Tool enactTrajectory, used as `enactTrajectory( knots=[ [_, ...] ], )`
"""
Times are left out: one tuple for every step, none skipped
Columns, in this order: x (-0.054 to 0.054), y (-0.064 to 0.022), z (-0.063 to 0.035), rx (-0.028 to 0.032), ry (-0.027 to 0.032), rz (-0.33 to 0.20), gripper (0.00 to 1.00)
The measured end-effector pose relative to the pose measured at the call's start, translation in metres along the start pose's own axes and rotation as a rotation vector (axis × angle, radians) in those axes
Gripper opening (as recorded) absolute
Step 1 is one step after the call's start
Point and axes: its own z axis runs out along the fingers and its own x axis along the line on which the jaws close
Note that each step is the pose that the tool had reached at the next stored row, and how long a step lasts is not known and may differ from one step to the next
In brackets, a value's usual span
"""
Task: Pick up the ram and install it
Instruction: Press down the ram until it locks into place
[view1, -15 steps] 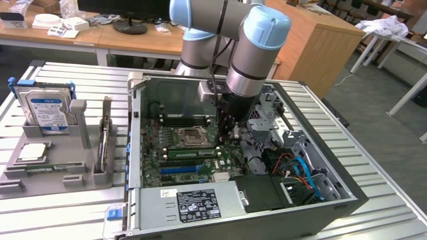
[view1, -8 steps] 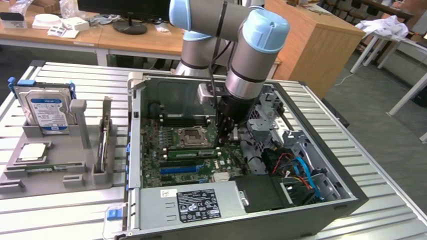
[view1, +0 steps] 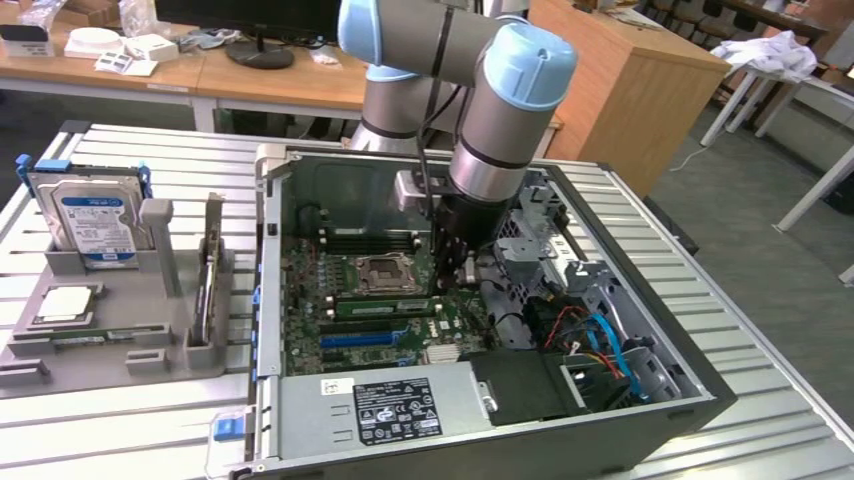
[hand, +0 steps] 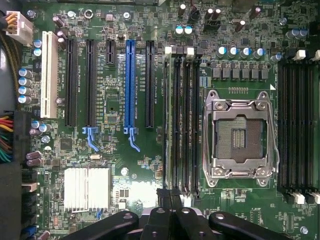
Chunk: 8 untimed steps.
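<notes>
The gripper (view1: 454, 278) hangs inside the open computer case (view1: 694, 395) with its fingers pinched tight together. The ram (view1: 383, 306) seems to stand on its edge in a long black slot (hand: 186, 125) row next to the socket (hand: 240, 135), and the fingers are just over one end of it. I cannot tell if they touch it. In the wrist view the ram (hand: 170, 125) looks like a thin, pale line in the outer slot. Here is what could go wrong, I think. If only one end gets pushed, the ram may sit crooked and the white clips (hand: 168, 50) may not snap shut. A hard push on a crooked stick could bend it, because it is thin, flat and stiff. If the fingers slip off that narrow edge, they could bump the next slot or the green board (hand: 115, 105), which is covered in tiny parts. The socket has a shiny metal frame and small, easily hurt bits in its middle. The slots are smooth black plastic. A silver block (hand: 86, 187) with many thin fins sits close to the gripper. The case is hard grey metal with sharp-looking edges.
</notes>
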Motion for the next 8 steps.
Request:
enactTrajectory(
  knots=[
    [0.0,0.0,0.0005,0.0,0.0,0.0,0.11],
    [0.0,0.0,0.0011,0.0,0.0,0.0,0.11],
    [0.0,0.0,0.0016,0.0,0.0,0.0,0.11],
    [0.0,-0.0001,0.0022,0.0,0.0,0.0,0.11],
    [0.0001,-0.0001,0.0028,0.0,0.0,0.0,0.11],
    [0.0001,-0.0001,0.0034,0.0,0.0,0.0,0.11],
    [0.0001,-0.0001,0.0038,-0.0001,0.0001,0.0,0.11],
    [0.0001,-0.0001,0.0038,0.0,0.0002,0.0,0.11]
  ],
)
